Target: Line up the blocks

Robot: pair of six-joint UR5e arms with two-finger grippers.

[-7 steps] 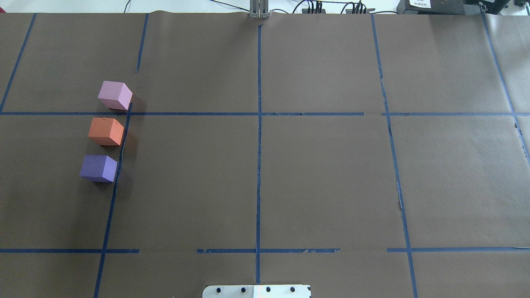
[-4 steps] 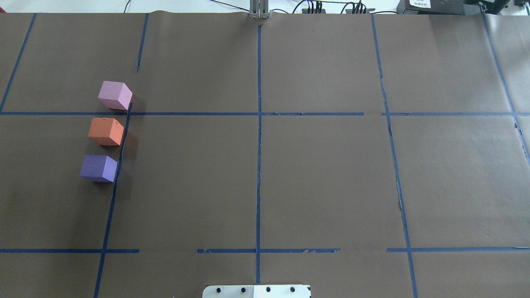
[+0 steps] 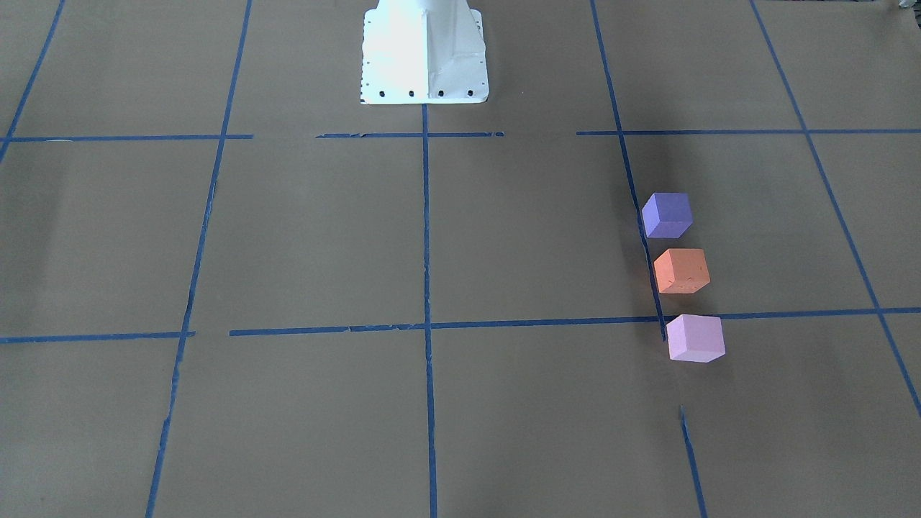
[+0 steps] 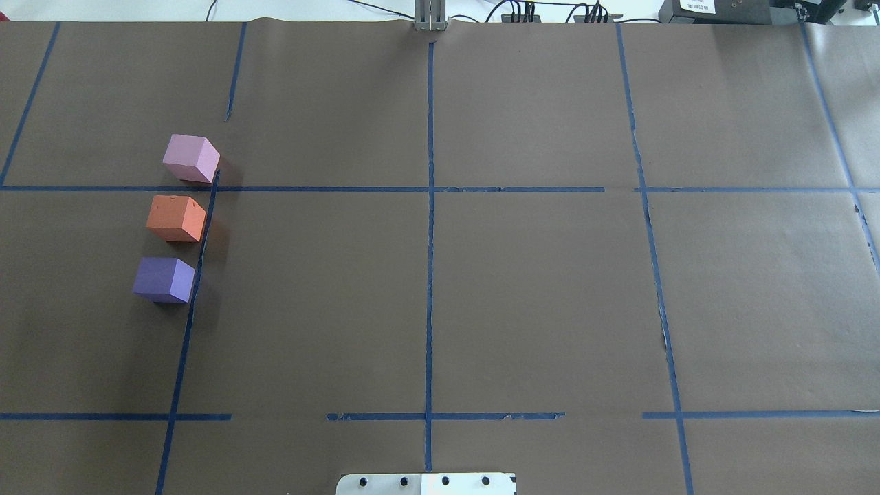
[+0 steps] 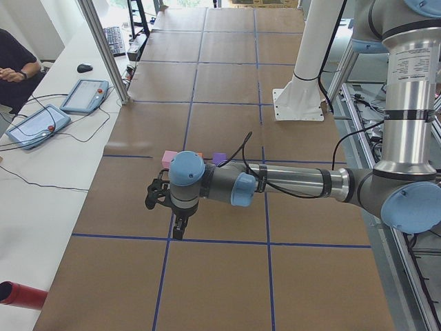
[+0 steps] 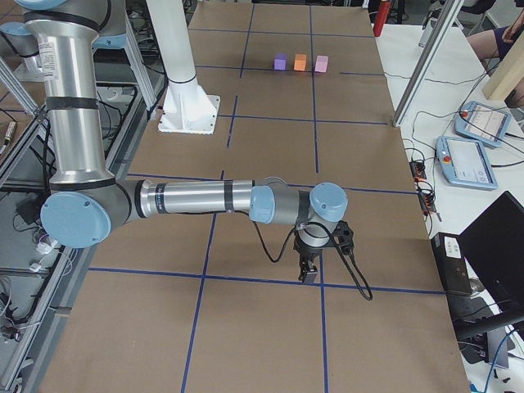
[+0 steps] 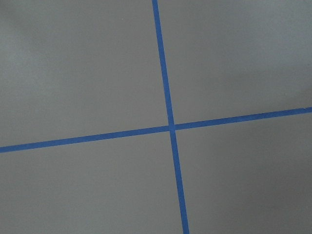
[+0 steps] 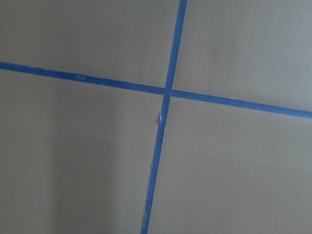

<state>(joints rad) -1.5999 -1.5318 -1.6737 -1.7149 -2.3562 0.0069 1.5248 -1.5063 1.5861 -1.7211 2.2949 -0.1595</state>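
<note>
The pale pink block (image 4: 191,158), orange block (image 4: 175,218) and blue-violet block (image 4: 163,279) are set in a straight row on the robot's left part of the table (image 4: 536,295). Small gaps are left between them, and the pink one lies farthest from the base, all just beside a blue tape line (image 4: 185,330). The left gripper (image 5: 178,231) and right gripper (image 6: 309,274) are pointed down over tape crossings, apart from the row — whether their fingers are spread or pressed together cannot be told.

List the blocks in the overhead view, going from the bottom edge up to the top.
blue-violet block → orange block → pink-lilac block
</note>
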